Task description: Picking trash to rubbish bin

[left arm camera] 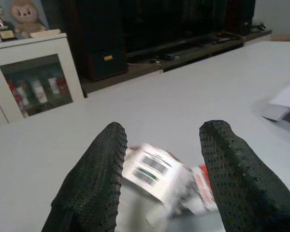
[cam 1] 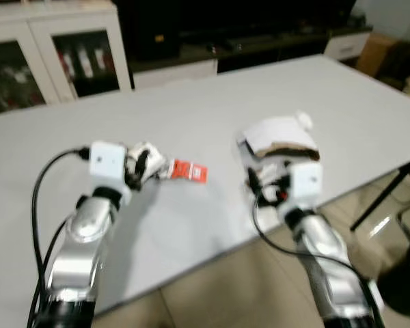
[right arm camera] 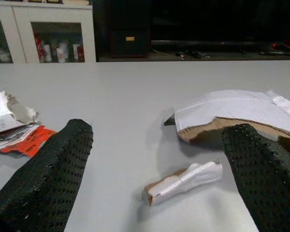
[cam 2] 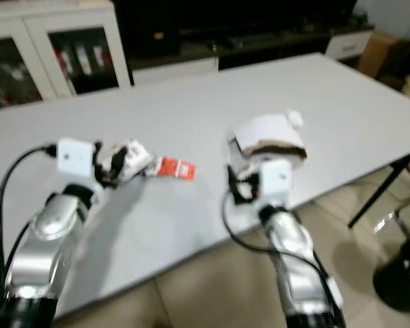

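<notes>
Nearest us, our right gripper [right arm camera: 154, 159] spreads its fingers around a small twisted white scrap [right arm camera: 182, 181] on the grey table [cam 1: 212, 109], just before torn cardboard [cam 1: 280, 137]. Our left gripper [left arm camera: 162, 179], also spread, brackets a crumpled red-and-white wrapper [cam 1: 171, 168] further left.

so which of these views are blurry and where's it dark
Both eye views are soft with motion blur, wrapper lettering unreadable; left wrist view blurs the wrapper between the left hand fingers; right wrist view is sharpest, showing the torn cardboard crisply; the background cabinets stay dark throughout.
</notes>
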`<state>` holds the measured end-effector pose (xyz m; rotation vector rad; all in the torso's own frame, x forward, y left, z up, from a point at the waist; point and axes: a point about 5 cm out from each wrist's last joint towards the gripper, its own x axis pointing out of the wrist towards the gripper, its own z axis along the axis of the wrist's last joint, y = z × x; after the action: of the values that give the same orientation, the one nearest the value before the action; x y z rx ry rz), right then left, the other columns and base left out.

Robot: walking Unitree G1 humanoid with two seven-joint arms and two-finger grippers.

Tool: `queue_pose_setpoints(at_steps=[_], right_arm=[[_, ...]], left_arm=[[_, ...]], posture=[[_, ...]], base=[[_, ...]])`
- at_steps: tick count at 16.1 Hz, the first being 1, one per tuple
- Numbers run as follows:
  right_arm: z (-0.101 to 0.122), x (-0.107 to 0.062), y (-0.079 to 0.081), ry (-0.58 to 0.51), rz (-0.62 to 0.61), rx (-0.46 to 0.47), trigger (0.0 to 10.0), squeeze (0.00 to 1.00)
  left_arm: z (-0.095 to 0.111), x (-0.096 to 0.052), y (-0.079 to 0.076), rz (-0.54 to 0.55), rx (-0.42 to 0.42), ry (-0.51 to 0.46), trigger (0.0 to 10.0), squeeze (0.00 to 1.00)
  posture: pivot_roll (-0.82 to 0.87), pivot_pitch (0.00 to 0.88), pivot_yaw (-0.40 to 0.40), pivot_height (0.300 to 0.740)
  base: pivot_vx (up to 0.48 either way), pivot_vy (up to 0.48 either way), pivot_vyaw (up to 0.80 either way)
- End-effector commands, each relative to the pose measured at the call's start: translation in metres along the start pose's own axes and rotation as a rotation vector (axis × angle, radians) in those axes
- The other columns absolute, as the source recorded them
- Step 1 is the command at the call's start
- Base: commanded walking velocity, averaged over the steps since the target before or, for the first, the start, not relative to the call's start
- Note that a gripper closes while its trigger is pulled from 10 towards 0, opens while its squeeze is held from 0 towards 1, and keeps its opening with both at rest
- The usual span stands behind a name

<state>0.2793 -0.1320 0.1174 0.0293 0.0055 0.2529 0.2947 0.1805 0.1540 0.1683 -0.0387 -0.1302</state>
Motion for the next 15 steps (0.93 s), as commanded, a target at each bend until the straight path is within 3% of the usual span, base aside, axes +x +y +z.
queue_pose_setpoints(at_steps=[1,4,5,6,8,9,13,15], right_arm=[[0.003,0.003,0.011,-0.001,0.053,0.006,10.0,0.00],[0.002,0.001,0.011,0.009,0.062,0.001,10.0,0.00],[0.002,-0.001,0.012,0.010,0.062,0.002,10.0,0.00],[0.001,-0.002,0.012,0.011,0.062,0.003,10.0,0.00],[-0.001,-0.010,0.013,0.024,0.065,0.011,10.0,0.00],[-0.003,-0.014,0.015,0.028,0.066,0.014,10.0,0.00],[-0.003,-0.020,0.013,0.034,0.053,0.023,10.0,0.00],[-0.001,-0.025,0.011,0.038,0.039,0.031,10.0,0.00]], left_arm=[[-0.005,0.002,0.009,0.002,0.009,0.025,10.0,0.00],[-0.009,0.010,0.009,-0.022,0.008,0.040,10.0,0.00],[-0.010,0.017,0.009,-0.032,-0.037,0.048,10.0,0.00],[-0.009,0.020,0.009,-0.045,-0.065,0.038,10.0,1.00],[-0.006,0.034,0.007,-0.125,-0.135,0.011,10.0,1.00],[-0.006,0.039,0.008,-0.153,-0.129,0.017,10.0,1.00],[-0.009,0.055,0.013,-0.194,-0.048,0.049,10.0,1.00],[-0.008,0.071,0.016,-0.212,0.001,0.057,10.0,1.00]], posture=[[0.02,0.000,-0.034,0.740],[0.02,0.000,-0.031,0.740],[0.01,0.007,-0.030,0.740],[0.01,0.010,-0.030,0.740],[0.01,0.032,-0.026,0.740],[0.00,0.037,-0.020,0.740],[-0.01,0.051,-0.011,0.740],[-0.03,0.082,-0.010,0.740]], base=[[0.360,0.000,0.00],[0.120,0.000,0.00],[0.000,0.000,0.00],[0.000,0.000,0.00],[0.000,0.000,0.00],[0.000,0.000,0.00],[0.000,0.000,0.00],[0.000,0.000,0.00]])
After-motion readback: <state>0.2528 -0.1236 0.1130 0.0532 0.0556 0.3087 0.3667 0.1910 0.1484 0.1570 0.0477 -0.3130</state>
